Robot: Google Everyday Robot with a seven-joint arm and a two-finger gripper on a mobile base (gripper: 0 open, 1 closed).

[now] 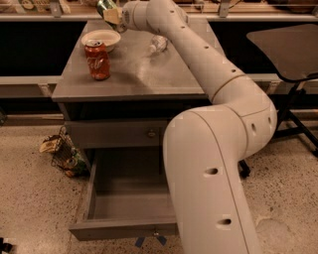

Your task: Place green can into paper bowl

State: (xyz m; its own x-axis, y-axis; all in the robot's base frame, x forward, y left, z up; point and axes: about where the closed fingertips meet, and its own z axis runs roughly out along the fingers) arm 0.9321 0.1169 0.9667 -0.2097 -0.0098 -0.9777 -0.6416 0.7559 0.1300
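The paper bowl sits at the far left of the grey tabletop, just behind the red cola can. My gripper is at the top of the view, above and slightly right of the bowl, shut on the green can. The can is tilted and held in the air; its upper part is cut off by the top edge. The white arm reaches across the table from the lower right.
A crumpled clear plastic bottle lies on the table right of the bowl. The cabinet's bottom drawer stands pulled open. A wire basket with items in it stands on the floor at left. A dark chair stands at right.
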